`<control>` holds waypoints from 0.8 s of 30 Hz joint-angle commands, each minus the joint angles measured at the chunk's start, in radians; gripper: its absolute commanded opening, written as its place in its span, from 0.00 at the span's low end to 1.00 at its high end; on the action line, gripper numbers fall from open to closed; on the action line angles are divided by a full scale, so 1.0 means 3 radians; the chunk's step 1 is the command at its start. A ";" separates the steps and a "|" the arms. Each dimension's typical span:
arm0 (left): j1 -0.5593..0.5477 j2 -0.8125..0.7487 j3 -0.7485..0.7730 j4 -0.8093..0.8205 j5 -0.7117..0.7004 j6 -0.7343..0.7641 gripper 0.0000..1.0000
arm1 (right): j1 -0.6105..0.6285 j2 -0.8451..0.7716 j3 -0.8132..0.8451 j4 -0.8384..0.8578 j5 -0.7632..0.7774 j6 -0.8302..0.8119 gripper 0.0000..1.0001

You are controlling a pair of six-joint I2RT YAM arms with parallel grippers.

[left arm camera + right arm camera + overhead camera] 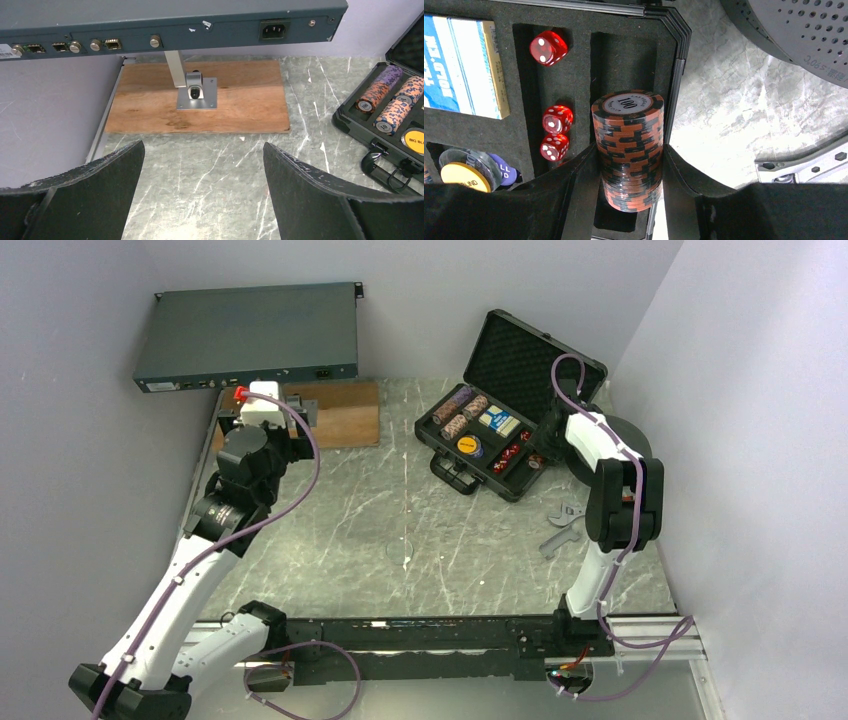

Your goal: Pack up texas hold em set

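Observation:
The open black poker case [455, 475] sits at the back right of the table, lid up. It holds rolls of chips [458, 412], a blue card box [498, 421], a yellow big blind button [469, 446] and red dice [512, 455]. My right gripper [541, 452] is at the case's right end, shut on a stack of red-and-black 100 chips [628, 145], held over the empty rightmost slot [621, 65]. Red dice [557, 119] lie in the slot beside it. My left gripper [202, 172] is open and empty above the table, left of the case [350, 120].
A wooden board [345, 412] with a metal stand lies at the back, under a grey rack unit [250, 335]. Grey metal wrenches [562, 528] lie right of centre. A round grey perforated object [794, 35] stands just right of the case.

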 commanded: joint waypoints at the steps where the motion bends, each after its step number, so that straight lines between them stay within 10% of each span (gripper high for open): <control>1: 0.0024 -0.0014 0.0132 0.0053 0.0048 0.0030 0.94 | -0.0032 0.0028 0.0223 0.0032 0.0090 0.0163 0.00; 24: 0.0055 -0.0017 0.0137 0.0052 0.0099 0.0006 0.94 | -0.0221 0.0221 0.0315 0.0231 -0.0557 0.0256 0.01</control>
